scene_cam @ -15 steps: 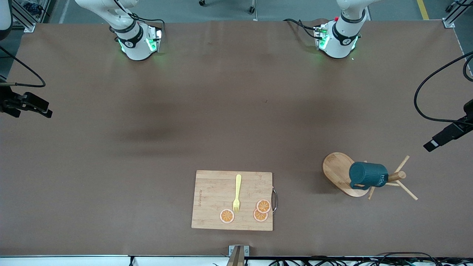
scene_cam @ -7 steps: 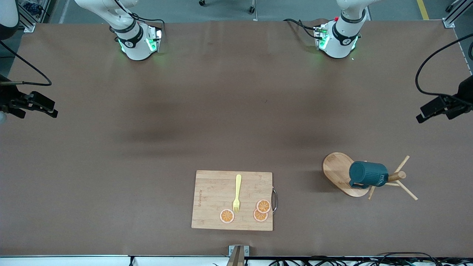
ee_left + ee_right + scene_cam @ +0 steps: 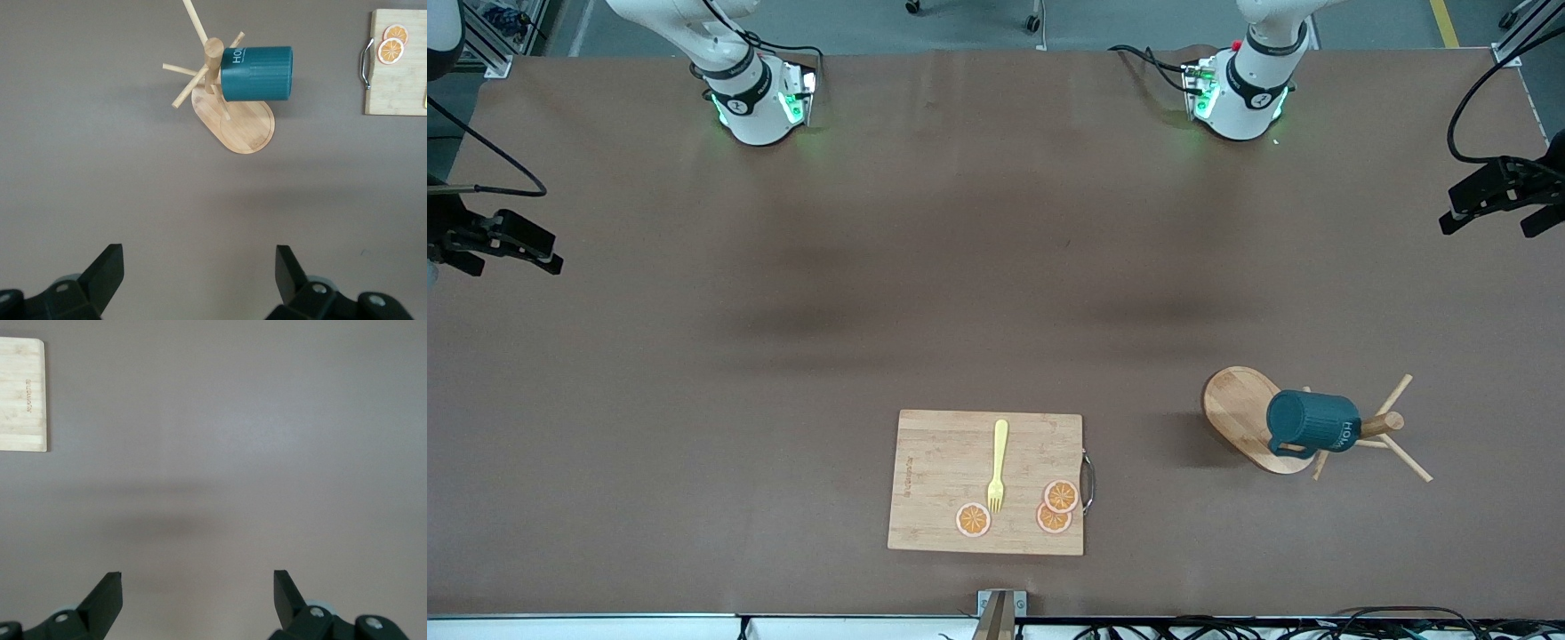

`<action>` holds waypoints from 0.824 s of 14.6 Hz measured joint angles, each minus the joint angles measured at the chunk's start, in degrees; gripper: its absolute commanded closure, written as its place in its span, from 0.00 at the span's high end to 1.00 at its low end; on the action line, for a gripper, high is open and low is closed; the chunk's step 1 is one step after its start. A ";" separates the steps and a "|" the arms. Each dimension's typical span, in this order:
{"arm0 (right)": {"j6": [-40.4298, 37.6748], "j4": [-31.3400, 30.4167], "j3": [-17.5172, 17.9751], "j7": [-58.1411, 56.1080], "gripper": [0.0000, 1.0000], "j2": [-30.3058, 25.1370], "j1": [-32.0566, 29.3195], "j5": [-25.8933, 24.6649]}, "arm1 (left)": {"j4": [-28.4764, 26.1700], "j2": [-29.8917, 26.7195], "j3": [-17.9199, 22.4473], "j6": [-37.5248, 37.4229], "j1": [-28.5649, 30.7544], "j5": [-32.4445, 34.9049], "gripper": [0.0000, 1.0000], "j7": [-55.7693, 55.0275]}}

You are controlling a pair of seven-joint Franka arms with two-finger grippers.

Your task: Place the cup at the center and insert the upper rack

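The dark teal cup (image 3: 1312, 422) hangs on a peg of the upper rack (image 3: 1240, 413), a wooden mug tree that stands on its oval base toward the left arm's end of the table. The left wrist view shows the cup (image 3: 257, 73) and the rack (image 3: 243, 130) from above. My left gripper (image 3: 1490, 222) hovers open and holds nothing over the table's edge at the left arm's end, well apart from the rack; it also shows in its wrist view (image 3: 199, 267). My right gripper (image 3: 507, 260) hangs open over the table's right-arm end, above bare mat (image 3: 198, 587).
A rectangular wooden cutting board (image 3: 951, 480) lies near the front edge at mid-table. It carries a yellow fork (image 3: 997, 467) and three orange slices (image 3: 1060, 496). The board's metal handle (image 3: 365, 63) points toward the rack. Brown mat covers the table.
My left gripper has drifted away from the rack, toward the bases' side of the table. The right gripper has shifted only slightly. Cup and rack have not moved.
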 measured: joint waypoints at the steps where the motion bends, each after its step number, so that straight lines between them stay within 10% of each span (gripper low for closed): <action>1: -0.25 0.01 0.05 0.00 1.00 0.00 0.02 0.00 | 0.43 0.15 0.00 0.04 -0.06 0.00 1.00 0.00; 12: -0.64 0.01 0.21 -0.11 1.00 0.00 0.49 0.00 | 2.83 2.03 21.29 0.14 -23.53 0.00 1.00 -0.03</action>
